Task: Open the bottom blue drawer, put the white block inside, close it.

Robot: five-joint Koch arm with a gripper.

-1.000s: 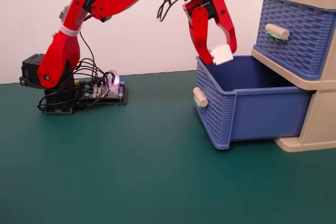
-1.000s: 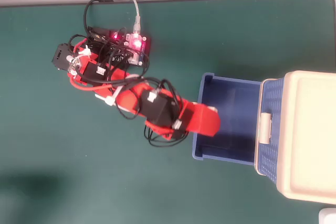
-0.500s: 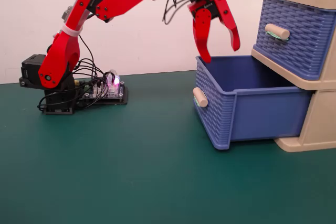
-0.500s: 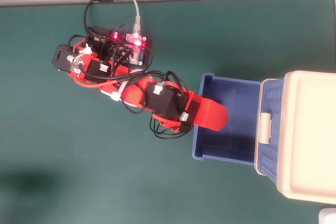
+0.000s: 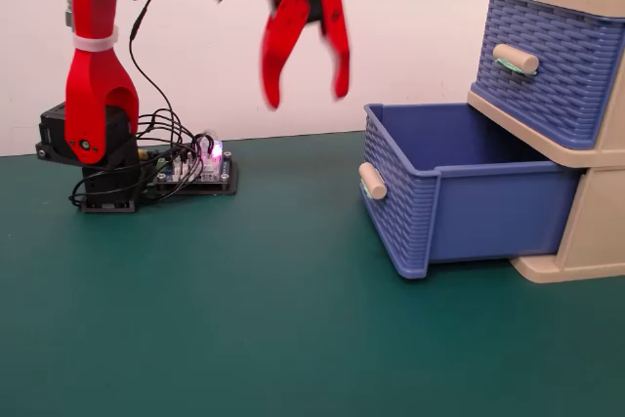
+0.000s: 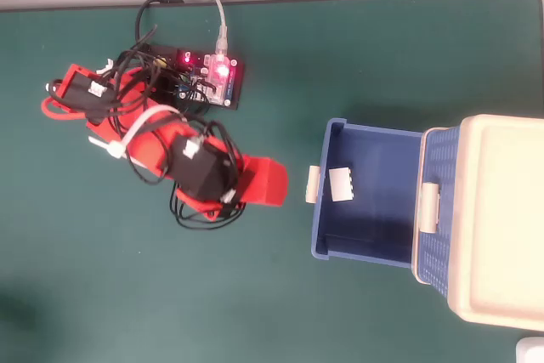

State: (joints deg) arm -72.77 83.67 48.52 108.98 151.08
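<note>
White and small, the block (image 6: 341, 184) lies on the floor of the bottom drawer (image 6: 367, 248), close behind the drawer's front wall and its beige handle (image 6: 313, 184). Only the overhead view shows it; in the fixed view the blue front wall hides the block entirely. The bottom drawer (image 5: 459, 212) stands pulled well out of the cabinet (image 5: 598, 231), whose right side is cut off at the edge of the fixed view. The top drawer (image 5: 547, 61) sits pushed in above it.

The hand (image 5: 305, 97) hangs high in the fixed view, left of the open drawer and clear of it, its two red fingers pointing down and spread wide with nothing between them. Its outline is a little blurred. In the overhead view the hand (image 6: 265, 183) sits just left of the drawer handle, apart from it, with the block beyond the front wall. From above the fingers overlap, so their gap cannot be read there.

Bare green counter (image 5: 244, 319) stretches in front of the drawer. The board (image 6: 212, 76) with lit lamps sits by the arm's base, well apart from the drawer.
</note>
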